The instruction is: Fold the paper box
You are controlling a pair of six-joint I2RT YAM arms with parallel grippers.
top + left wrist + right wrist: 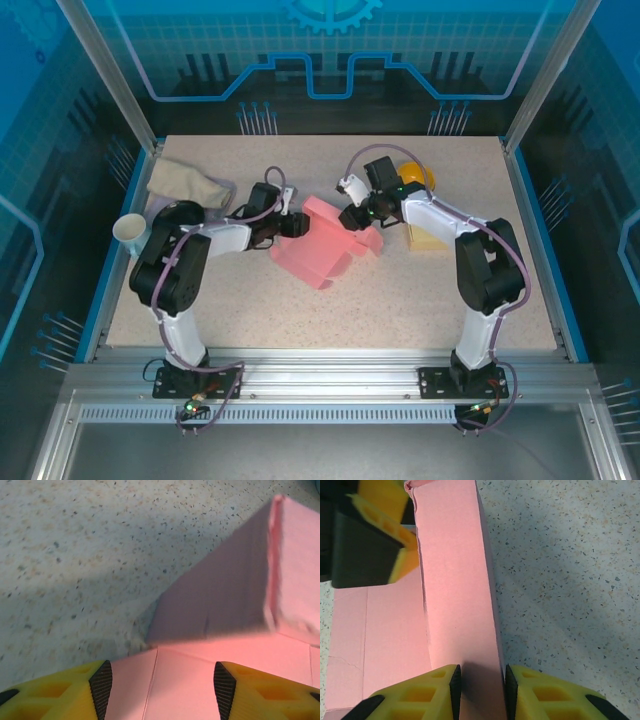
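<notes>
The pink paper box (322, 247) lies partly folded in the middle of the table. My right gripper (481, 695) is part open astride a raised, doubled side wall of the paper box (462, 580), with a black pad beside each face. My left gripper (162, 690) stands open at the box's left side, over a flat creased panel (175, 680), its pads (101, 690) wide apart and gripping nothing. Ahead of it rises a folded wall (225, 600). In the top view the left gripper (293, 225) and the right gripper (356, 216) face each other across the box. A left finger (375, 535) shows in the right wrist view.
A beige cloth (186, 181) and a white paper cup (130, 232) lie at the table's left edge. An orange-yellow object (416, 172) and a pale yellow block (430, 239) sit behind the right arm. Bare speckled tabletop (400, 300) lies in front of the box.
</notes>
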